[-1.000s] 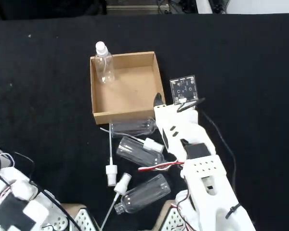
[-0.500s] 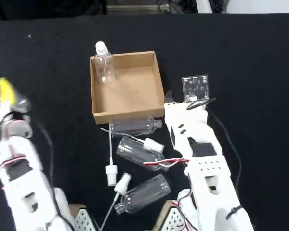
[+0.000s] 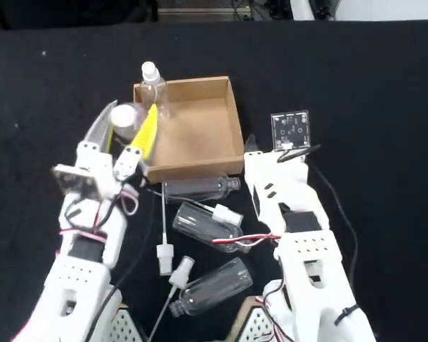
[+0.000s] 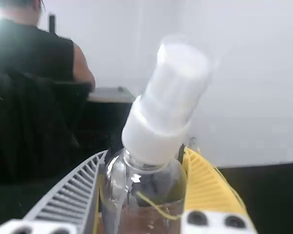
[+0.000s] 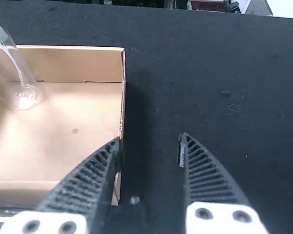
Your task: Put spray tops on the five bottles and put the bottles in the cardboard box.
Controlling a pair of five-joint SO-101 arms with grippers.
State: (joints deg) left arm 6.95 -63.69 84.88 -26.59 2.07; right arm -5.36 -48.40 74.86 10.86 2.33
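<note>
Yellow-fingered left claw [image 3: 132, 114] grips capped bottle [image 4: 156, 107] by cardboard box [image 3: 235, 128]; right claw [image 5: 149, 141] gapes.

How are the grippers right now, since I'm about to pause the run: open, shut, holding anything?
Left gripper: shut on a bottle with a spray top.
Right gripper: open, holding nothing.

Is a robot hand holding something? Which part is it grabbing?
The left gripper holds a bottle by its clear body, just under the white spray top. The right gripper is open and holds nothing.
</note>
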